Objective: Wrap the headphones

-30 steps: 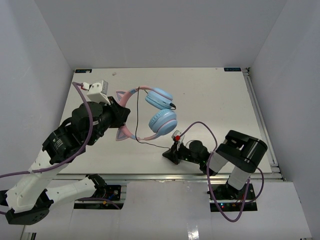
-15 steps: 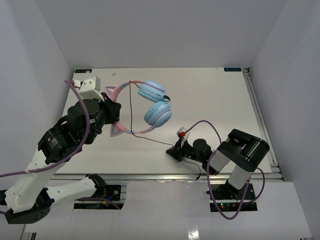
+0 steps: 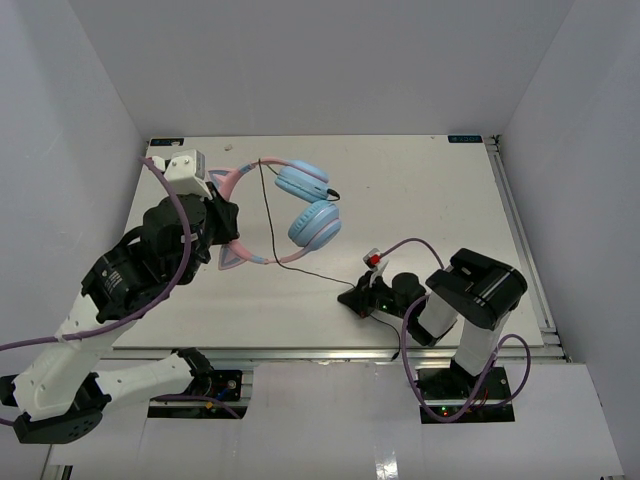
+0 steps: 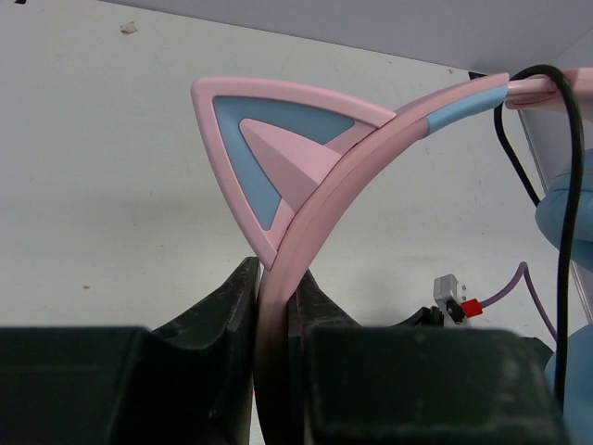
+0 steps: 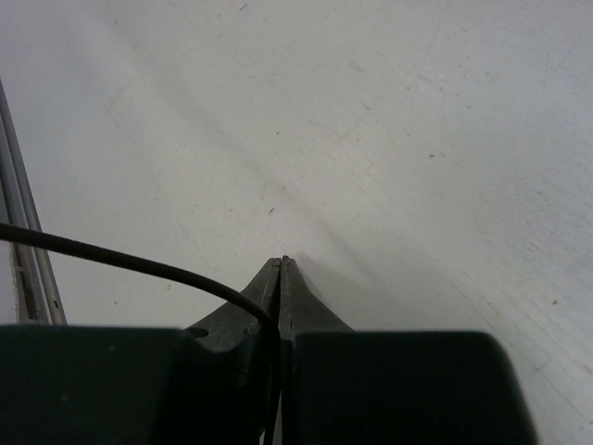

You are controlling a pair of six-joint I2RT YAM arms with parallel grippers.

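now: the headphones point(image 3: 285, 210) sit over the left-centre of the table point(image 3: 430, 190), held at the band by the left hand point(image 3: 225, 218). in the left wrist view the left hand point(image 4: 275, 278) is closed on the pink headband point(image 4: 371, 139), a finger pressed against each side of it with no gap showing, just below one cat ear point(image 4: 269, 153). the second cat ear point(image 3: 232, 258) sticks out on the near side of that grip. orientation from the top view: the crown of the band points left, toward the left arm, and the open side of the arc faces right. the two light-blue ear cups lie at that right end, the farther ear cup point(image 3: 303, 183) and the nearer ear cup point(image 3: 315, 223) just beside each other, so the line from cup to cup runs roughly far to near. cannot tell whether the cups touch the table or hang above it. the thin black cable point(image 3: 268, 215) crosses the band opening from the far side to the near side, then runs right and nearer, to the right hand point(image 3: 352, 298). right wrist view: the right hand point(image 5: 281, 264) is fully closed, tips meeting, with the cable entering from the left and disappearing into the seam between the fingers, so it is pinched there. the right hand sits low near the table's front edge, well apart from the cups.
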